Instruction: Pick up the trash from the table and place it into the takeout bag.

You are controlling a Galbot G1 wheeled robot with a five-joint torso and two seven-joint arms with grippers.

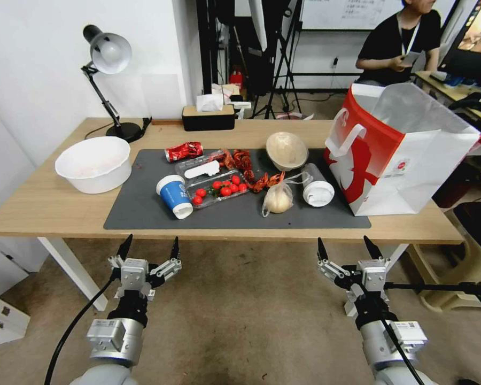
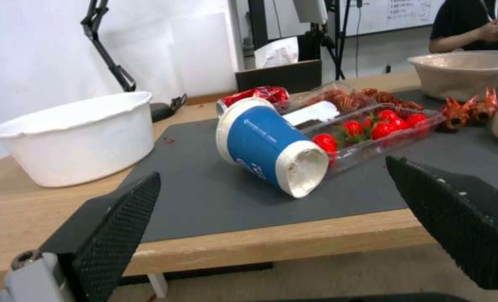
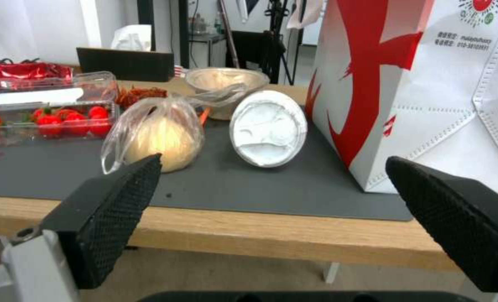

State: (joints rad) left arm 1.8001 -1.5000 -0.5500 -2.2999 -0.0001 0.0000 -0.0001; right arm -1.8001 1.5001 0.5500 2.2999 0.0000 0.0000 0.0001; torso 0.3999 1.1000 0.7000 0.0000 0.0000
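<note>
At nine o'clock on the table (image 1: 48,206) a large white bowl (image 1: 94,163) sits on bare wood, with a desk lamp (image 1: 108,59) behind it at about eleven. The dark grey mat (image 1: 144,206) fills the middle. On its left part a blue paper cup (image 1: 175,196) lies on its side, base toward the front edge, touching a clear tray of cherry tomatoes (image 1: 219,188); small white print on the cup is too fine to read. Behind the tray lies one crushed red can (image 1: 184,151), with a black tissue box (image 1: 208,116) at twelve o'clock and red crayfish shells (image 1: 241,159) just right of the can. Then come one beige round bowl (image 1: 286,150), one clear bag with a beige bun (image 1: 277,199) and one white-lidded cup (image 1: 317,187) on its side, lid toward the front edge. The bun bag and cup crowd together just beside the takeout bag (image 1: 406,160), which stands upright at three o'clock, mouth open; it has a red logo and a phone-style number, partly legible as 010

Below the front edge, well clear of everything, the left gripper (image 1: 148,248) hangs with claws spread wide, holding nothing; the right gripper (image 1: 346,247) does likewise
</note>
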